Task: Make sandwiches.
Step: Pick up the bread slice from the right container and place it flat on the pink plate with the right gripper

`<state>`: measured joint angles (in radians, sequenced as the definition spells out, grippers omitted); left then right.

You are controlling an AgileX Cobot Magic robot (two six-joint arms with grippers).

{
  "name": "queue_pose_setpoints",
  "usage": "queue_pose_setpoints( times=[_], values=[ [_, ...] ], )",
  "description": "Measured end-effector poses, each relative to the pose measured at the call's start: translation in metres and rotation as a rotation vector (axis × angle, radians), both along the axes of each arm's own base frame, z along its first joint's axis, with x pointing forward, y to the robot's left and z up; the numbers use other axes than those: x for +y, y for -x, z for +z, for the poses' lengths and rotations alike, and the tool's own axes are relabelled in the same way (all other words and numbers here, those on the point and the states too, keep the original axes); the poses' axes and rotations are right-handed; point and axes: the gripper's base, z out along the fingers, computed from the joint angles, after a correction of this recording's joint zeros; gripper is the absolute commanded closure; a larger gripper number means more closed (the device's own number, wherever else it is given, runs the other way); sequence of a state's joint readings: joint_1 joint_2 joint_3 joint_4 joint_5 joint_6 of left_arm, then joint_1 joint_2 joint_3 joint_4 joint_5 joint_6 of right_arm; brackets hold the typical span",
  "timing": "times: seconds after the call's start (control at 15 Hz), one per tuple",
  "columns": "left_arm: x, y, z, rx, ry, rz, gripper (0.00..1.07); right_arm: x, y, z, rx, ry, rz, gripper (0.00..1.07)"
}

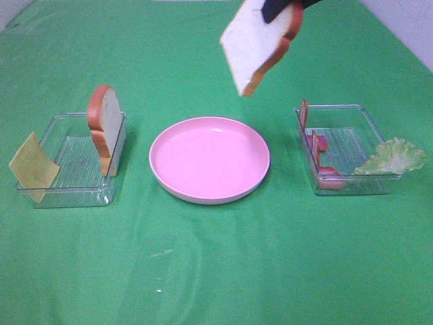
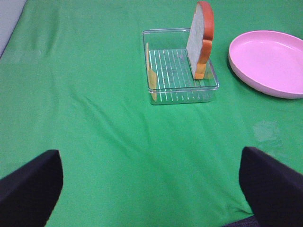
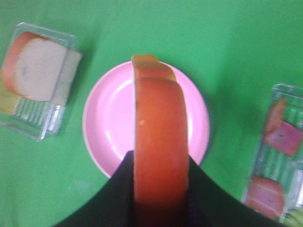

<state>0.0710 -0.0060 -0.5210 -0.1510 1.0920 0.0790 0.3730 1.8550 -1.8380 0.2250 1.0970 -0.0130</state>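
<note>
In the exterior view's foreground, the green-covered table (image 1: 216,277) is stretching bare across the lower part of the frame. The left tool (image 2: 151,189) is showing only in its own wrist view, its dark fingers (image 2: 31,184) spread wide apart above the cloth, well short of the left tray (image 1: 67,198). Across the middle of the exterior frame three things are sitting in a row. At centre left, the clear left tray is holding a yellow cheese square (image 1: 32,166), which is leaning at its left wall and poking above the rim. A standing bread slice (image 1: 103,125) is propped upright on edge against its right wall. At the centre, the pink plate (image 1: 203,157) is lying flat between the trays, apart from both. At centre right, the clear right tray (image 1: 352,184) is carrying reddish bacon strips (image 1: 316,152) along its left wall, while a pale lettuce leaf (image 1: 392,157) is draping over its right rim. At the top of the frame, right of centre, the right tool (image 1: 277,9) is pinching the held bread slice (image 1: 254,47) by its crust. That slice is hanging tilted in the air, and the right wrist view is showing it over the plate.
</note>
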Motion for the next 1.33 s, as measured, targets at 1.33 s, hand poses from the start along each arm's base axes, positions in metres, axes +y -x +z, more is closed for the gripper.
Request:
queue_pose_setpoints(
  times=[1.33],
  values=[
    [0.0, 0.0, 0.001, -0.008, -0.003, 0.003, 0.14, 0.091, -0.027, -0.15, 0.158, 0.076, 0.103, 1.05]
  ],
)
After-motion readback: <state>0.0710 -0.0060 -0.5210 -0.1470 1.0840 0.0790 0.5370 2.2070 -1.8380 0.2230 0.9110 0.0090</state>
